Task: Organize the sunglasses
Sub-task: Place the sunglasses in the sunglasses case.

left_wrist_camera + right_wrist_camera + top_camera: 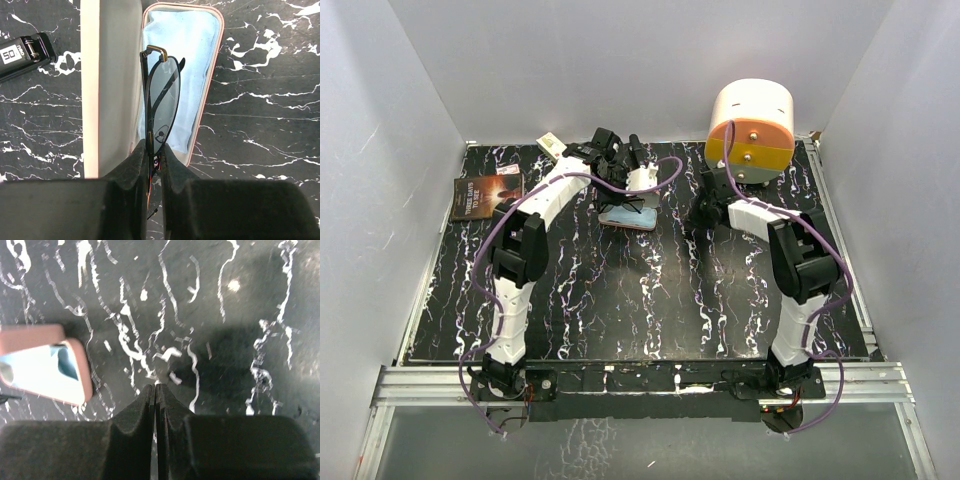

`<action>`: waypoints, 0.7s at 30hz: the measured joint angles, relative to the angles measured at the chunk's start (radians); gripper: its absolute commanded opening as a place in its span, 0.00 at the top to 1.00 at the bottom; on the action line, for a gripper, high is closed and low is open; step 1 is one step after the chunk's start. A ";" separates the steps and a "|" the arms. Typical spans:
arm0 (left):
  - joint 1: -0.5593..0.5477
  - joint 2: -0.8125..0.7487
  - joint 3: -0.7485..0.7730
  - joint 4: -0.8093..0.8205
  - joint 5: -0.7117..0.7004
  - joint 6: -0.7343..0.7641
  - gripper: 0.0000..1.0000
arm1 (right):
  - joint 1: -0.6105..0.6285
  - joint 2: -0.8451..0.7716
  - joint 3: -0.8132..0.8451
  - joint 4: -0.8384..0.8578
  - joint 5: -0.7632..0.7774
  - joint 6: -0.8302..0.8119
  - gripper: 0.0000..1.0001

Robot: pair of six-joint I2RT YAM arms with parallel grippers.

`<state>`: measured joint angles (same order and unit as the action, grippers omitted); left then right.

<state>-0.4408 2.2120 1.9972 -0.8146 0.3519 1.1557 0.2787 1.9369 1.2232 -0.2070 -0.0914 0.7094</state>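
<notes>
I hold the sunglasses edge-on in the left end effector over the open pink case, aligned for lowering onto its blue cloth; the right end effector is clenched, empty.

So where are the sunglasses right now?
Left wrist view: the left gripper pinches the sunglasses edge-on over the open case, at the far middle of the table.

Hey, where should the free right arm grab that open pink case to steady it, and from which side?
Probably the pink case's bare long rim, opposite its raised lid, pinched from above on that open side. The rim is thin and clear, while the sunglasses in the left gripper hang by the lid.
</notes>
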 measured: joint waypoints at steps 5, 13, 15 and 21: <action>0.000 0.037 0.009 0.016 0.008 0.030 1.00 | -0.027 0.087 0.086 0.004 -0.043 -0.002 0.92; -0.003 0.111 0.108 -0.019 0.039 0.068 1.00 | -0.028 0.148 0.129 0.078 -0.116 0.005 0.92; -0.006 0.130 0.154 -0.032 0.051 0.069 1.00 | -0.029 0.166 0.148 0.090 -0.130 0.004 0.92; -0.020 0.137 0.222 -0.091 0.079 0.087 1.00 | -0.037 0.218 0.199 0.133 -0.171 0.008 0.92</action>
<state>-0.4606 2.3493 2.2196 -0.9054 0.4313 1.2423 0.2417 2.1551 1.4223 -0.0738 -0.2619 0.7170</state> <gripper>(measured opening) 0.065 0.081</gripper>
